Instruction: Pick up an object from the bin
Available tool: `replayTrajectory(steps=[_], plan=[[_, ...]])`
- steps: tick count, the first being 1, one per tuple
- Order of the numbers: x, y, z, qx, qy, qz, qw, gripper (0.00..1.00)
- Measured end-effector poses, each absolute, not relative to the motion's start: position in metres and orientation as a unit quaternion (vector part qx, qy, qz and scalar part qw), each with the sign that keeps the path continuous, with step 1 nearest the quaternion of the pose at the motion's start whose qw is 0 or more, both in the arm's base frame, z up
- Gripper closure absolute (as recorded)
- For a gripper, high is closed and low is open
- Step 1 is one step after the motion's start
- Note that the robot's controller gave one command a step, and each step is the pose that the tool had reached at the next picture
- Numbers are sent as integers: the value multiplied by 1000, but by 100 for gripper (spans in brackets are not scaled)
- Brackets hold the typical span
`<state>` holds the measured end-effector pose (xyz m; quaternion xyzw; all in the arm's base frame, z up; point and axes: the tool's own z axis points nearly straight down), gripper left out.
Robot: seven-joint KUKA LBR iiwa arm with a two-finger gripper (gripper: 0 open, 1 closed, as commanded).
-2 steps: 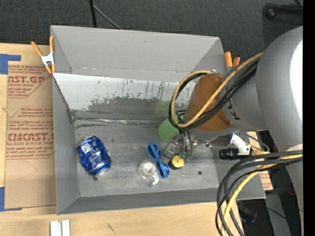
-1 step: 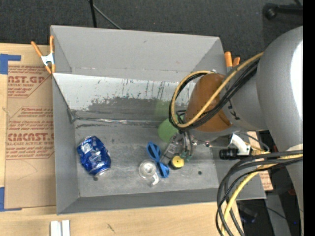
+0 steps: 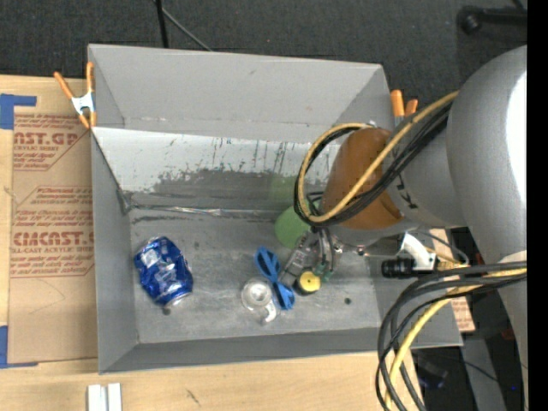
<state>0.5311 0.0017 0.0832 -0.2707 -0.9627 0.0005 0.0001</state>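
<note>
Looking down into the bin [image 3: 214, 101], you can see that the pick is not done yet. Your arm [image 3: 488, 144] comes in from the right, and its jaws are low down, close to the bin floor, near the front right part. I cannot tell if the jaws are apart or together, because the wrist and its cables hide them. I see nothing held between them, and every thing in the bin seems to lie on the floor. The nearest thing is a small yellow knob [image 3: 308, 282], right at the tip of the jaws; it may be touching them, but I cannot be sure. Just to its left lies a blue clip [image 3: 272, 274] shaped a bit like scissors, and a little clear cap [image 3: 257, 296] lies beside that. A green ball [image 3: 289, 224] sits just behind the jaws, partly hidden by the arm. A crushed blue can [image 3: 163, 271] lies well apart, over on the left. So I think the reach down is mostly done, and the yellow knob or the blue clip looks like the one to take. What is left for you is the grab itself, then the lift up out of the bin.
</note>
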Motion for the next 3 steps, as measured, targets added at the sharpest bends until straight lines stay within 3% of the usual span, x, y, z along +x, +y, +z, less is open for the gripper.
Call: replayTrajectory(steps=[3], plan=[[531, 2, 83, -271, -963, 1, 0, 100]])
